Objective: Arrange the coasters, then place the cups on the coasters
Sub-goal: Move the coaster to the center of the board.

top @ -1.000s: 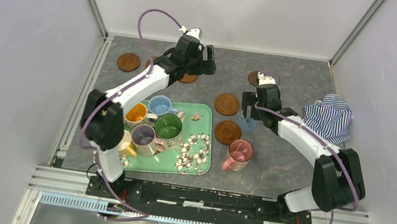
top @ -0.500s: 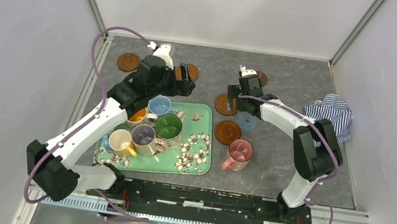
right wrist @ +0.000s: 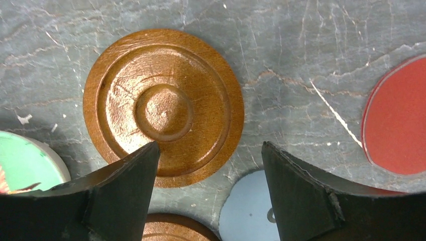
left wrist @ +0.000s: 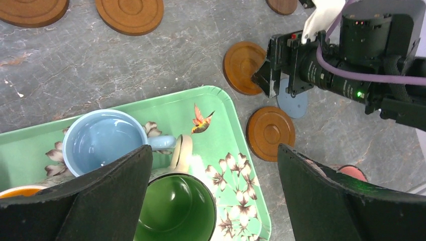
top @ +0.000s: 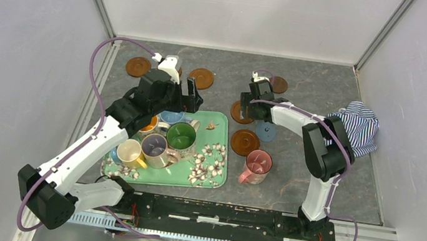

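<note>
I get bright, even light from overhead; a soft sheen lies on the wooden coaster (right wrist: 163,108), with sharp focus around it.

most cups (top: 181,135) on tray (top: 215,141), coasters (top: 244,142) behind and right

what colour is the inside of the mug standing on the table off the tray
Pink. The handled ceramic mug shows best in the top external view.

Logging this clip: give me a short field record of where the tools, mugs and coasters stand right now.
left tool: open, above the tray, over the light blue mug and green mug
right tool: open, directly over a wooden coaster
pink mug: on the table, off the tray, on no coaster
placements done: none visible
</note>
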`<action>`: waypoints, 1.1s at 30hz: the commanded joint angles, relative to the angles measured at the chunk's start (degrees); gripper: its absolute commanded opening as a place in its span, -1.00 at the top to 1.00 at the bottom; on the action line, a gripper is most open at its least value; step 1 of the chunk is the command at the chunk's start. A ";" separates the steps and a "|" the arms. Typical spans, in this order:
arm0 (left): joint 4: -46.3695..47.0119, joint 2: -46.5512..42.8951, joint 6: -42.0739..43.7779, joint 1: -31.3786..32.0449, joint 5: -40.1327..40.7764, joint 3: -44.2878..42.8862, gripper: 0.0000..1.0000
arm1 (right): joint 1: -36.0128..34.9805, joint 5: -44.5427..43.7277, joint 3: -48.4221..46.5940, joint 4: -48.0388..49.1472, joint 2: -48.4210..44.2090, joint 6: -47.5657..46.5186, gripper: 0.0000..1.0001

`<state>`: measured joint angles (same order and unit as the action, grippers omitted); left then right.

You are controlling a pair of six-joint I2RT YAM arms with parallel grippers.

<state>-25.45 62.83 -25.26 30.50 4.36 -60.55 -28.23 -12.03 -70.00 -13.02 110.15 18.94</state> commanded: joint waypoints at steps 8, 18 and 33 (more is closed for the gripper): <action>-0.30 -1.84 5.39 -0.02 0.74 0.20 -0.99 | -0.44 -4.68 -8.07 -0.42 7.18 2.77 -0.37; -1.51 -1.24 5.52 0.00 0.88 -0.84 -0.99 | -0.13 -7.84 -23.41 -4.84 17.03 1.95 -0.32; -3.44 -0.79 6.18 -0.09 2.29 -1.75 -0.99 | 0.44 -1.22 -40.31 -4.01 27.89 1.59 -0.32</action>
<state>-28.73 62.19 -22.41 30.50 5.87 -60.36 -27.83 -15.66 -107.26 -17.26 135.52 20.71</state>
